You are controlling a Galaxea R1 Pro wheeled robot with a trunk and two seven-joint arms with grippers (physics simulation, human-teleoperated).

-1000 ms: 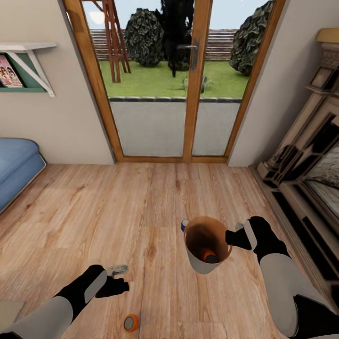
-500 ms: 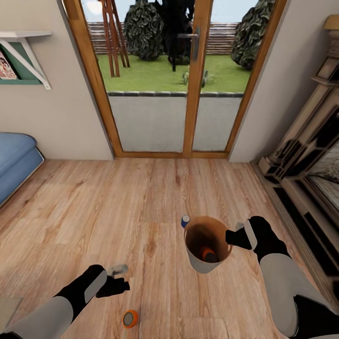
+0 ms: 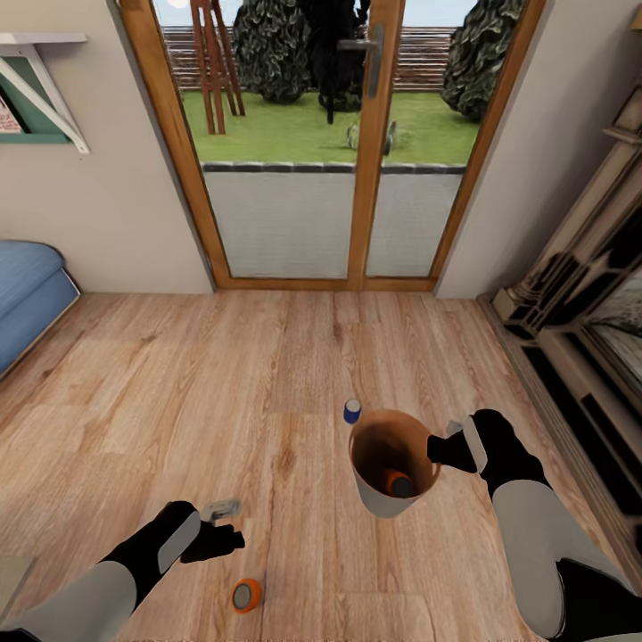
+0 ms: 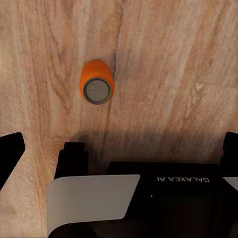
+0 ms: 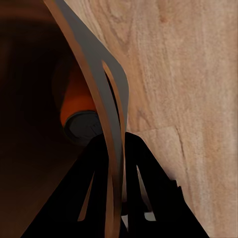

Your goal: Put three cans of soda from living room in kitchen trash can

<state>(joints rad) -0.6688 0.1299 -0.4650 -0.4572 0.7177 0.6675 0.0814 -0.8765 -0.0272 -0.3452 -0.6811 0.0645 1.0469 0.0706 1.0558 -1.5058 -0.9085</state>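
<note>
My view has tilted down; the cans haven't moved. My right gripper (image 3: 443,448) pinches the bin (image 3: 390,464) rim, one orange can (image 3: 398,484) inside. My left gripper (image 3: 227,535) hangs spread over the second orange can (image 3: 247,595) on the floor (image 3: 267,374); blue can (image 3: 352,411) behind the bin.

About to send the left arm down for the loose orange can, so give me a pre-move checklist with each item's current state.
1. Orange can on its side on the floor, under the left pincer: ok.
2. Left pincer empty, jaws apart in the wrist view: ok.
3. Right pincer clamped on the bin rim: ok.
4. One orange can already in the bin: ok.
5. Blue can standing beyond the bin, not collected: not ok.
6. Left pincer centred over the can: not ok.
</note>
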